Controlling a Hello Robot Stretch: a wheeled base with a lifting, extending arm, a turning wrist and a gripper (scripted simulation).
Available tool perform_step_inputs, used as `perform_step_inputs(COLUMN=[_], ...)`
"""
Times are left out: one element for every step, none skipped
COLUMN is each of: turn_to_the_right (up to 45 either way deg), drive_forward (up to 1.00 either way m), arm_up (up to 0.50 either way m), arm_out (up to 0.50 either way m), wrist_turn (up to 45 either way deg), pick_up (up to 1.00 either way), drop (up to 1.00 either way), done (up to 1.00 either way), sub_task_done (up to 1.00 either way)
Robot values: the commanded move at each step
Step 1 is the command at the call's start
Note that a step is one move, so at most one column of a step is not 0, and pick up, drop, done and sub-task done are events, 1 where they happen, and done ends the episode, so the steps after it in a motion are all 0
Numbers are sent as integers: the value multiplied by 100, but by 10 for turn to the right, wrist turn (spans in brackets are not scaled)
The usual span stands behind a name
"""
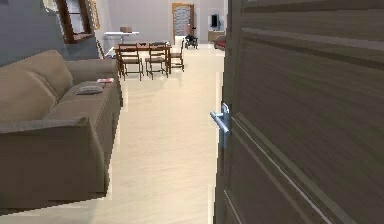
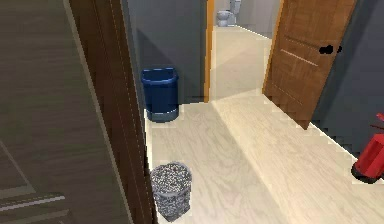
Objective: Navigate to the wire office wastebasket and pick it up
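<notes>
A small grey wire-mesh wastebasket (image 2: 171, 188) stands on the light wood floor low in the arm side view, close beside the edge of a dark wooden door (image 2: 60, 120). It is upright, and what it holds cannot be made out.
A blue bin (image 2: 160, 93) stands against the grey wall farther out. An open brown door (image 2: 305, 55) flanks a doorway (image 2: 235, 45). A red thing (image 2: 372, 160) pokes in at the right edge. Ahead are a dark door (image 1: 310, 120) with a handle (image 1: 221, 120), a brown sofa (image 1: 55, 110) and a dining table with chairs (image 1: 150, 55).
</notes>
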Motion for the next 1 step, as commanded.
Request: perform_step_inputs(turn_to_the_right=[0], drive_forward=[0], arm_up=[14], arm_out=[0], wrist_turn=[0], pick_up=[0], drop=[0], done=[0], sub_task_done=[0])
